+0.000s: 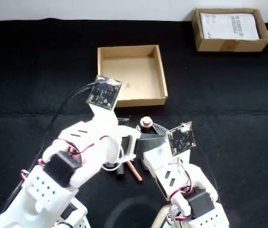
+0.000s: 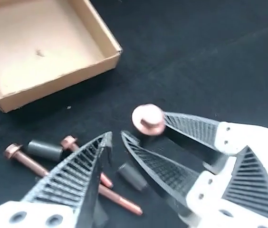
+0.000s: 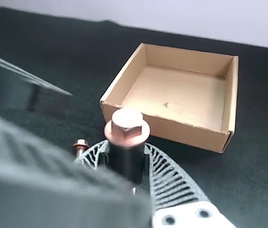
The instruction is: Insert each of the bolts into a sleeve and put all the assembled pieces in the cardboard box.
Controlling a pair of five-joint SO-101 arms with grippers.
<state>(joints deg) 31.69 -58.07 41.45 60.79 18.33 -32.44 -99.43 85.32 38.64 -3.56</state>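
My right gripper (image 3: 124, 148) is shut on an assembled piece (image 3: 126, 127), a black sleeve with a copper bolt head on top, held upright just in front of the open cardboard box (image 3: 172, 128). The high view shows that piece (image 1: 146, 122) below the box's front wall (image 1: 141, 101). My left gripper (image 2: 116, 137) hangs close beside it, wide open with nothing between its fingers. On the cloth under it lie three copper bolts (image 2: 27, 163) (image 2: 119, 200) and three loose black sleeves (image 2: 45, 149) (image 2: 131, 175). The box holds nothing.
A second cardboard box (image 1: 219, 45) with a white paper in it stands at the far right back. The table is covered in black cloth (image 1: 229, 109). Both white arms crowd the front middle, over the loose parts (image 1: 135, 172).
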